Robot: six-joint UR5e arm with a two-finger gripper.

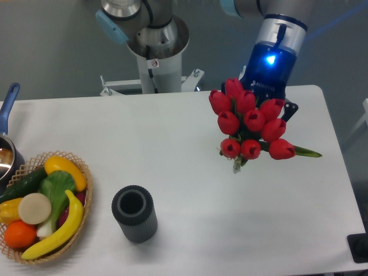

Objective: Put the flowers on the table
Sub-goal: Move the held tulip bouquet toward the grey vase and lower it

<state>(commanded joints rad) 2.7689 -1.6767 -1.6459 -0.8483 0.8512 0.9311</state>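
The flowers (248, 123), a bunch of red tulips with green stems, hang over the right part of the white table (184, 190), blooms facing the camera and stem ends pointing down. Behind them is my gripper (286, 110), below the blue-lit wrist. It is shut on the flowers, and the blooms hide most of its fingers. One green leaf sticks out to the right. I cannot tell if the stem tips touch the tabletop.
A dark grey ribbed vase (134, 213) stands upright front left of centre. A wicker basket (80, 172) of fruit and vegetables sits at the left edge, with a pot (7, 150) behind it. The robot base (156, 46) is at the back.
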